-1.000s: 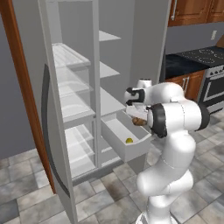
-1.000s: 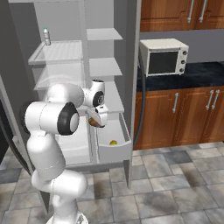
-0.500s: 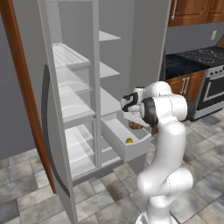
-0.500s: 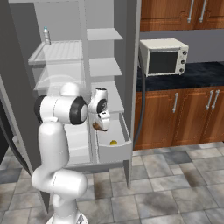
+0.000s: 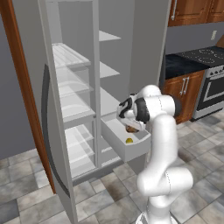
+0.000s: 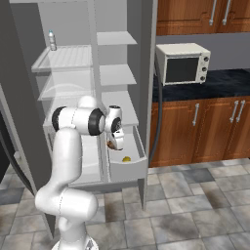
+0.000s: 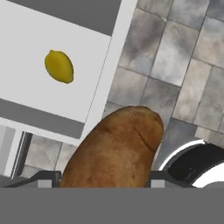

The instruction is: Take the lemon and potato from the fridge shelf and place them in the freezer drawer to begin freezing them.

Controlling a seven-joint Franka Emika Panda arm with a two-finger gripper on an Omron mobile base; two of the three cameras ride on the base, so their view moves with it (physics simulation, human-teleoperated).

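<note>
Gripper (image 6: 114,144) clenched on potato (image 7: 114,148) above open freezer drawer (image 5: 131,148), lemon (image 7: 59,66) already inside; best centred over the drawer before releasing.

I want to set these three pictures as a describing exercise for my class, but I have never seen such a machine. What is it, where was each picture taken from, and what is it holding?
It is a white robot arm on a base that can drive, in a computer-rendered kitchen. Two pictures come from cameras riding on the base, behind the arm to its left and right; the third looks along the hand itself.

The arm stands at an open fridge with ribbed translucent shelves. Its gripper is closed on a brown potato, which looms large in the hand view. Below it a light grey freezer drawer is pulled out, and a yellow lemon already lies on its floor. In the hand view the potato is seen against the tiled floor beside the drawer. A small bottle stands on the top shelf, and a microwave sits on the counter.
</note>
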